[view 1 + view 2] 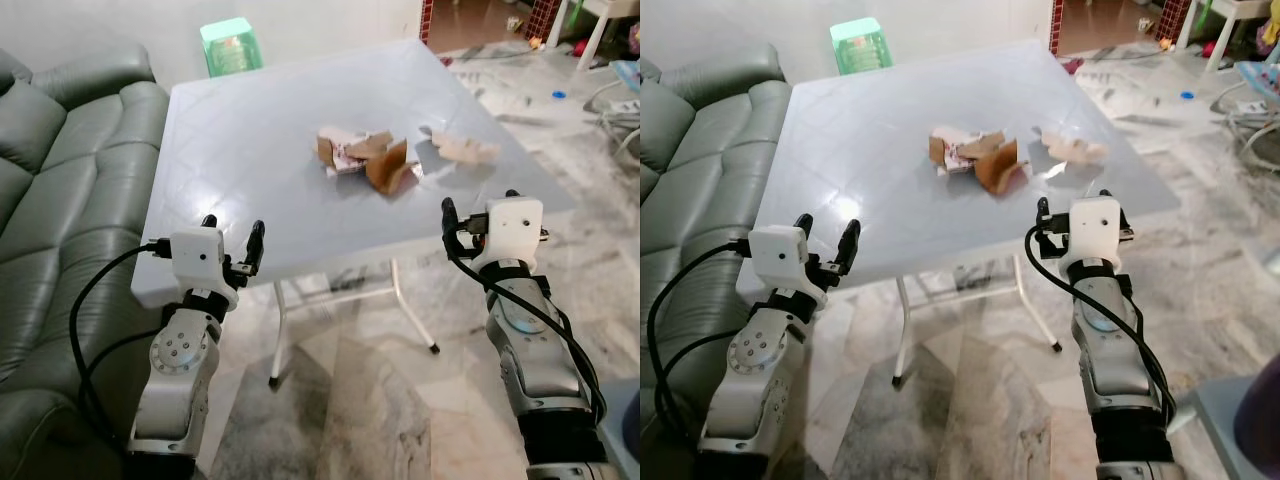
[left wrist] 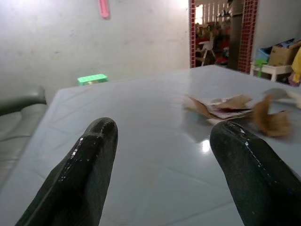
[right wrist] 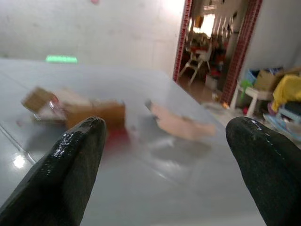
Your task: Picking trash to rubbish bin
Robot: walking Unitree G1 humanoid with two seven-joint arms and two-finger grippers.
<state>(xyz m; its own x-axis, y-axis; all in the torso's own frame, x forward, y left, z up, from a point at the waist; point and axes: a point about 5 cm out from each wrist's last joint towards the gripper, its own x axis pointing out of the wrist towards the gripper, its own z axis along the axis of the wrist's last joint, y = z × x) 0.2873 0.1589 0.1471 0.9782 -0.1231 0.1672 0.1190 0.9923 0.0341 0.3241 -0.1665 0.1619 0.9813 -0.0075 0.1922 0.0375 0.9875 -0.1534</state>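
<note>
Torn brown cardboard scraps (image 1: 365, 158) lie in a heap near the middle of the pale grey table (image 1: 240, 150). A separate pale crumpled piece (image 1: 460, 146) rests to their right, near the table's right edge. My left gripper (image 1: 233, 240) hovers open at the table's front left edge, well short of the scraps (image 2: 230, 106). My right gripper (image 1: 478, 212) is open at the front right edge, its fingers pointing toward the cardboard (image 3: 89, 113) and the pale piece (image 3: 181, 125).
A grey-green sofa (image 1: 60, 180) stands close along the table's left side. A green plastic stool (image 1: 231, 45) sits behind the table by the wall. Marble floor stretches to the right, with cables and small items (image 1: 610, 100) and a doorway (image 1: 470, 20) beyond.
</note>
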